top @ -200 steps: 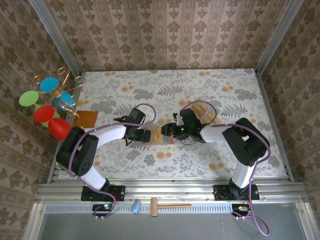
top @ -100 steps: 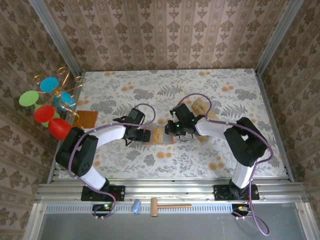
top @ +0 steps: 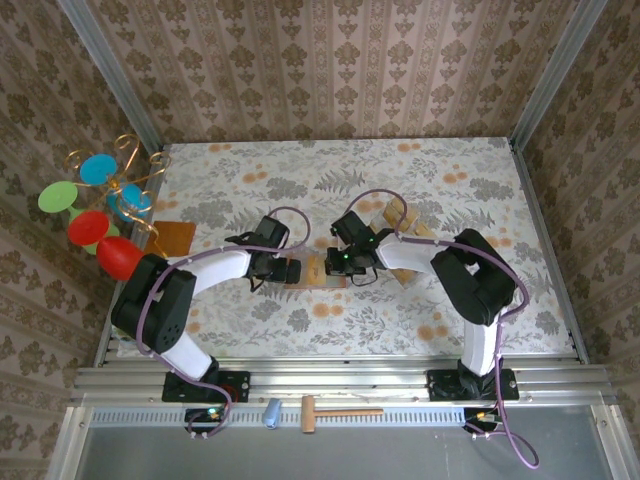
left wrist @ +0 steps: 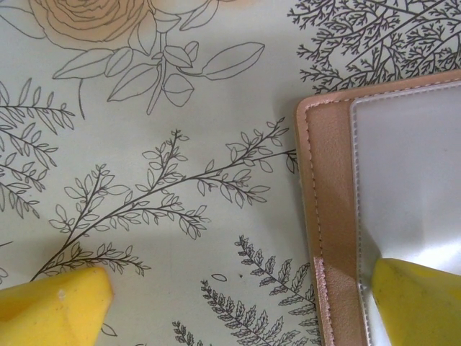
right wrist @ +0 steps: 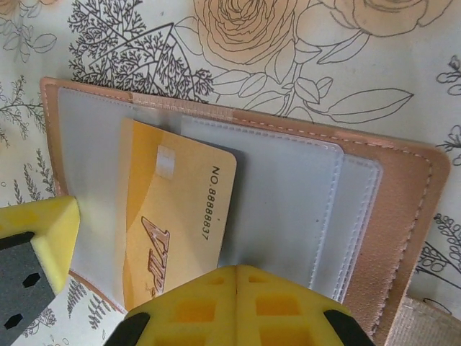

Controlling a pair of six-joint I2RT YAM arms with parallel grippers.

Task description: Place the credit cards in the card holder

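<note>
Right claw (right wrist: pixel 236 303) just snapped shut and moved down over the open reddish-brown stitched leather card holder (right wrist: pixel 407 202), which lies flat on the floral-print worktop (right wrist: pixel 310 86). A glossy gold rectangular credit card (right wrist: pixel 180 216) sits partway in a frosted clear plastic pocket. My guess: the closed tips push it home next. Left claw (left wrist: pixel 238 303) is wide open, one yellow tip over the holder's edge.

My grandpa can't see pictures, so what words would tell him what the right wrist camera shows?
An open pinkish-tan leather-like card holder lies on a flower-printed table, with a flat gold rectangular credit card marked VIP partly tucked into its clear pockets. The right gripper, yellow-tipped, is shut at the bottom edge.
</note>
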